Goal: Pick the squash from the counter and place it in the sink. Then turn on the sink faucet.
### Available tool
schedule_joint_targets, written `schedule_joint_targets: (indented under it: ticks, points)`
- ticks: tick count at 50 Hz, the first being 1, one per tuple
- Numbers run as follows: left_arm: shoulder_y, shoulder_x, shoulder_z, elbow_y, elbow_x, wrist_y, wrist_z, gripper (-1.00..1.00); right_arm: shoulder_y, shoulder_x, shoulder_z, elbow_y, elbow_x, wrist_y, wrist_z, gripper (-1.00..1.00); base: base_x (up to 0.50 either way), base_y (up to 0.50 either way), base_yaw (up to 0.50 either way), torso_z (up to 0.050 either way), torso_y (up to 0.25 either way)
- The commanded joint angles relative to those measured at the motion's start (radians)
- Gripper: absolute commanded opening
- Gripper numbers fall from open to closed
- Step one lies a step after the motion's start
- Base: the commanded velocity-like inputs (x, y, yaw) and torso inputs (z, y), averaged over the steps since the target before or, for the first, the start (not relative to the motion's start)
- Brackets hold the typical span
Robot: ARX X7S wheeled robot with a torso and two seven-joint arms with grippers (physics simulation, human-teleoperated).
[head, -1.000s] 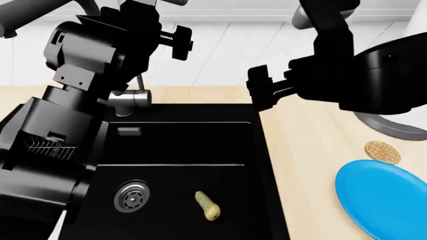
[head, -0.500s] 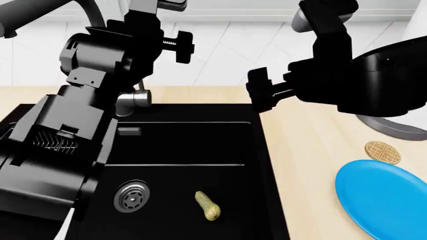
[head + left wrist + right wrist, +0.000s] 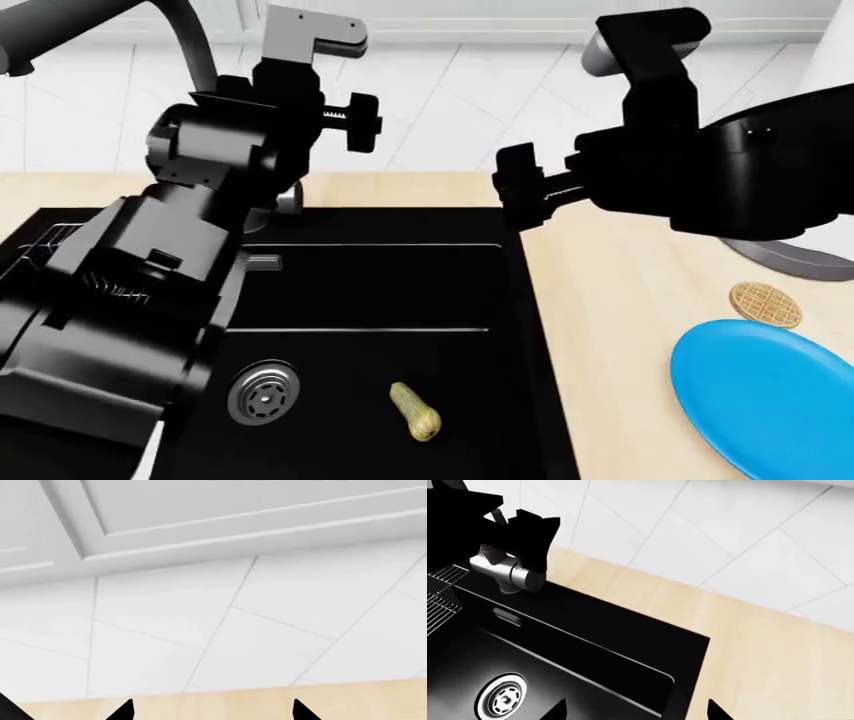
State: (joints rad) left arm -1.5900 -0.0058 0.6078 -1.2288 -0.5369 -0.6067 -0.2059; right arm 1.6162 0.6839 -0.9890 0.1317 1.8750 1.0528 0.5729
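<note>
The squash [image 3: 415, 411] lay on the floor of the black sink [image 3: 374, 290], just beside the round drain [image 3: 262, 392] and clear of both arms, so by my read the first half of the job was done and the tap was the step in hand; the left gripper [image 3: 350, 118] hung up by the sink faucet [image 3: 506, 573], whose grey base showed in the right wrist view with the dark bulk of the left arm right over it. The left fingers [image 3: 123, 711] showed only as two black tips well apart in that arm's own camera, so spread, with nothing between them (that camera looked at tiled wall and a strip of worktop [image 3: 227, 705], no tap in it); the right gripper [image 3: 518, 185] hovered over the sink's back right corner, its tips likewise spread and empty.

To do this well, I'd judge the left arm needed the side lever brought into its own view before committing; the lever was hidden in every view, so a blind push risked glancing off the neck; a slow approach, fingers straddling or pressing the lever, and a steady swing would serve best; the right arm could simply hold clear.
</note>
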Motion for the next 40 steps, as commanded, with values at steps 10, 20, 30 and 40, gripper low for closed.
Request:
schedule_joint_targets:
  ticks: [10,20,30,40]
  points:
    - [0.021,0.003,0.102,-0.076,-0.102,0.048,-0.023,1.0,-0.006,0.004,0.0,-0.004,0.004,-0.006,0.002,1.0,0.0,0.0,0.0,0.0,0.0]
    - [0.031,0.003,0.111,-0.075,-0.111,0.018,-0.041,1.0,-0.007,0.003,-0.002,0.0,0.0,-0.008,-0.001,1.0,0.0,0.0,0.0,0.0,0.0]
    - [0.077,-0.043,0.109,0.104,-0.168,-0.085,-0.066,1.0,-0.01,0.003,-0.004,0.004,-0.007,-0.011,-0.008,1.0,0.0,0.0,0.0,0.0,0.0]
    - [0.108,-0.102,0.09,0.31,-0.2,-0.121,-0.124,1.0,-0.016,0.004,-0.007,0.005,-0.012,-0.014,-0.009,1.0,0.0,0.0,0.0,0.0,0.0]
